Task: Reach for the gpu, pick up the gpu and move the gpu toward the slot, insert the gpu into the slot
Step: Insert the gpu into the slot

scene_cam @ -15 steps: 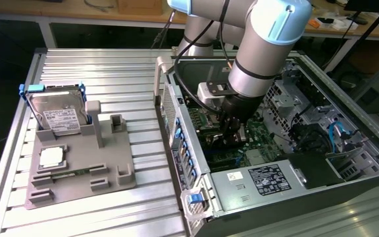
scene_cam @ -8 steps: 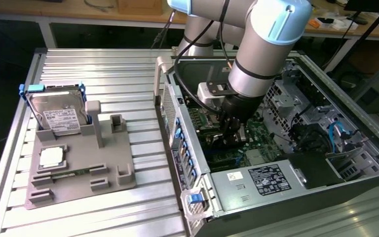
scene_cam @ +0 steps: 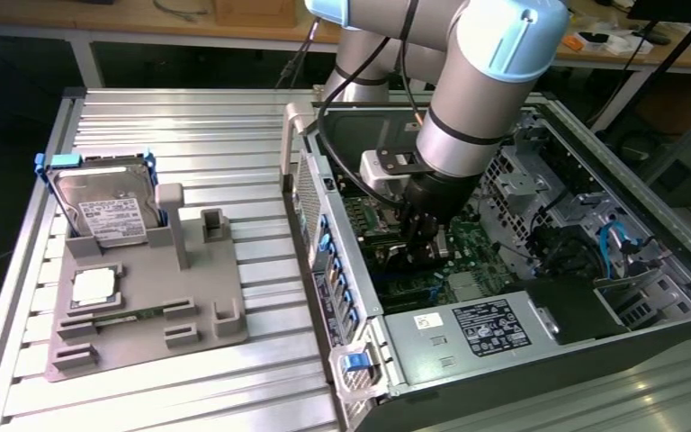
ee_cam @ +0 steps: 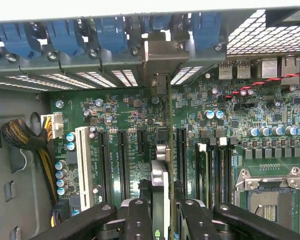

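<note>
My gripper [scene_cam: 424,241] is down inside the open computer case [scene_cam: 633,207], over the green motherboard [ee_cam: 115,115]. In the wrist view the gripper [ee_cam: 162,212] is shut on the gpu [ee_cam: 160,182], with a black finger [ee_cam: 139,220] on each side of it. I see the card edge-on, standing upright. Its silvery end bracket [ee_cam: 159,55] reaches the case's back wall, under the blue latches [ee_cam: 110,32]. The card runs in line with the long black slots [ee_cam: 124,160] and lies between two of them. The slot beneath it is hidden by the card, and I cannot tell whether it is seated.
On the exterior view's left, a grey fixture [scene_cam: 141,306] holds a silver hard drive [scene_cam: 105,211] in a blue frame and a small square chip [scene_cam: 94,286]. Inside the case are a power supply [scene_cam: 478,328], a braided cable bundle [ee_cam: 25,137] and a processor socket [ee_cam: 270,195].
</note>
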Controlling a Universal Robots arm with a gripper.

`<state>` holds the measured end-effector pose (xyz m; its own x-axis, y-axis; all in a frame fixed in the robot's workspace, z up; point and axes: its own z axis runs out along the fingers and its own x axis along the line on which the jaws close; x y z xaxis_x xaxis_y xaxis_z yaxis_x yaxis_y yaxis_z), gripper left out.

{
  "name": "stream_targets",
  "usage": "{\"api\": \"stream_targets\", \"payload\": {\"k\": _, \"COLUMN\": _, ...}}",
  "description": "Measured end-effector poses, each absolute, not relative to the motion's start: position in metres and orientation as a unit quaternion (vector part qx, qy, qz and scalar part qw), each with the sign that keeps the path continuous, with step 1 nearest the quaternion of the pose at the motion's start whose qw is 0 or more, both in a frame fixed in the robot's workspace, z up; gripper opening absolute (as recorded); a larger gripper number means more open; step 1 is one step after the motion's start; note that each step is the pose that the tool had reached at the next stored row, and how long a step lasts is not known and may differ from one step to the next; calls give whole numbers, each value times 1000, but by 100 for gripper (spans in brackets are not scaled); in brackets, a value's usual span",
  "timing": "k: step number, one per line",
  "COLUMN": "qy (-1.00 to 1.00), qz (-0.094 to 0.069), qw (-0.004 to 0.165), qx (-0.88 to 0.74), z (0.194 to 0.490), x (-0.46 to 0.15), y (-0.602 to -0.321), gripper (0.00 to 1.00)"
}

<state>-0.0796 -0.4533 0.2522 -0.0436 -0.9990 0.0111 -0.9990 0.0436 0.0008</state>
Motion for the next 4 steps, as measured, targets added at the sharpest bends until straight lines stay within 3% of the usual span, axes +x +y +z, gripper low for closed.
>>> {"api": "stream_targets", "payload": {"k": 4, "qy": -722, "qz": 4, "qw": 4, "qx": 692, "z": 252, "x": -80, "y": -453, "gripper": 27}}
